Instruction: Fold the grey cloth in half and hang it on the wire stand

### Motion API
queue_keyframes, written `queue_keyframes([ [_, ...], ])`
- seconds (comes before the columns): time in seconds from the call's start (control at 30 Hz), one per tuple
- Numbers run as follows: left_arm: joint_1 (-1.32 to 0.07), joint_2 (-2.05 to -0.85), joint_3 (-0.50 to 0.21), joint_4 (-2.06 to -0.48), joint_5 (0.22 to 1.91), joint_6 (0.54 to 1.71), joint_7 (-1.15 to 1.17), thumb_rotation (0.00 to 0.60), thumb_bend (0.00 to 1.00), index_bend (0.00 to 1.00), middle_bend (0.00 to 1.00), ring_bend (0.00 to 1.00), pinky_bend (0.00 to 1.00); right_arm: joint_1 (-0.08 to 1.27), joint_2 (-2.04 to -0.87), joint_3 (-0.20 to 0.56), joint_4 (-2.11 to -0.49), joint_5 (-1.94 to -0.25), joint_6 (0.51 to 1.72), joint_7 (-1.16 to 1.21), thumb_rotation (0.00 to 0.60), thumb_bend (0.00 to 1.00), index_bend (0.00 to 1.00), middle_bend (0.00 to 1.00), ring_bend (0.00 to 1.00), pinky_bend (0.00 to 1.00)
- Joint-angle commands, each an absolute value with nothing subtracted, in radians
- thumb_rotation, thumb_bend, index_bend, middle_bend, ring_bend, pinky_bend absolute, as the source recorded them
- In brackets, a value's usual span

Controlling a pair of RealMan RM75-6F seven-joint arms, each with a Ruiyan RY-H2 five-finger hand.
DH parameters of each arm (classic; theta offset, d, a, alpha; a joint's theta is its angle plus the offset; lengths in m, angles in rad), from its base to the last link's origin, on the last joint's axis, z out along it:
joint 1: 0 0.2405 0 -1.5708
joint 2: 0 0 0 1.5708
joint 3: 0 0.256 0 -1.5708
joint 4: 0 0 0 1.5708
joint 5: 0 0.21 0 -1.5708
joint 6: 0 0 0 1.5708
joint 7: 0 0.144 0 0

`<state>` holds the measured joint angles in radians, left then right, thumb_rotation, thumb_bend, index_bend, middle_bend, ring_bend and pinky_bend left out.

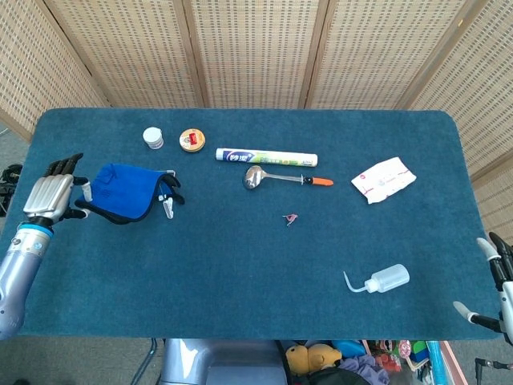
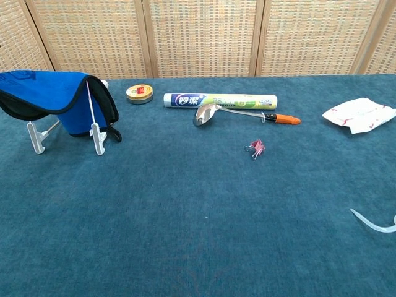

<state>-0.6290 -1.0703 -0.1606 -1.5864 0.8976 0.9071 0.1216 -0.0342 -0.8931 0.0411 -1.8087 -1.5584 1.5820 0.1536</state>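
The cloth [image 1: 124, 191], blue on its upper face with a dark grey border, lies draped over the wire stand [image 1: 167, 208] at the table's left. In the chest view the cloth [image 2: 49, 93] covers the stand's top, and the stand's white feet [image 2: 96, 133] show below it. The cloth's left end stays raised past the stand. My left hand [image 1: 50, 196] is at that left edge and pinches it, with the other fingers stretched out. My right hand [image 1: 498, 277] hangs off the table's near right corner, fingers apart and holding nothing.
Behind the stand are a white jar [image 1: 152, 138] and a round tin [image 1: 191, 139]. A tube [image 1: 266, 157], a spoon [image 1: 276, 178] and a pink clip [image 1: 290, 218] lie mid-table. A white packet [image 1: 384, 180] and a squeeze bottle [image 1: 383, 279] are on the right.
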Motion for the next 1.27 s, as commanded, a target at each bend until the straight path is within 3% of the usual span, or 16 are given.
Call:
queue_keyframes([
  [0.03, -0.616, -1.103, -0.153, -1.544, 0.958, 0.903, 0.08, 0.6, 0.27, 0.0, 0.0, 0.0, 0.0, -0.034, -0.893, 0.04, -1.808, -1.559, 1.581, 0.154, 0.6, 0.0, 0.0, 0.0, 0.0, 0.0],
  [0.33, -0.581, -1.105, -0.135, -1.512, 1.06, 0.946, 0.043, 0.6, 0.14, 0.0, 0.0, 0.0, 0.0, -0.037, -0.89, 0.036, -1.811, -1.567, 1.584, 0.153, 0.6, 0.0, 0.0, 0.0, 0.0, 0.0],
  [0.5, -0.538, -1.084, -0.118, -1.522, 1.128, 1.018, 0.03, 0.6, 0.13, 0.0, 0.0, 0.0, 0.0, -0.038, -0.888, 0.031, -1.813, -1.579, 1.588, 0.155, 0.6, 0.0, 0.0, 0.0, 0.0, 0.0],
  [0.73, -0.411, -1.012, -0.104, -1.623, 1.267, 1.243, -0.067, 0.6, 0.13, 0.0, 0.0, 0.0, 0.0, -0.045, -0.884, 0.026, -1.811, -1.598, 1.605, 0.168, 0.6, 0.0, 0.0, 0.0, 0.0, 0.0],
  [0.83, -0.271, -0.983, -0.045, -1.747, 1.344, 1.452, 0.005, 0.6, 0.13, 0.0, 0.0, 0.0, 0.0, -0.049, -0.889, 0.026, -1.805, -1.609, 1.619, 0.167, 0.6, 0.0, 0.0, 0.0, 0.0, 0.0],
  [0.9, -0.222, -1.007, -0.023, -1.769, 1.368, 1.523, 0.059, 0.6, 0.13, 0.0, 0.0, 0.0, 0.0, -0.05, -0.895, 0.027, -1.799, -1.611, 1.624, 0.163, 0.6, 0.0, 0.0, 0.0, 0.0, 0.0],
  [1.1, -0.135, -1.073, 0.017, -1.775, 1.432, 1.63, 0.139, 0.6, 0.13, 0.0, 0.0, 0.0, 0.0, -0.05, -0.913, 0.032, -1.788, -1.605, 1.631, 0.139, 0.6, 0.0, 0.0, 0.0, 0.0, 0.0],
  [1.27, -0.121, -1.084, 0.026, -1.742, 1.465, 1.624, 0.148, 0.6, 0.13, 0.0, 0.0, 0.0, 0.0, -0.047, -0.921, 0.035, -1.788, -1.596, 1.624, 0.121, 0.6, 0.0, 0.0, 0.0, 0.0, 0.0],
])
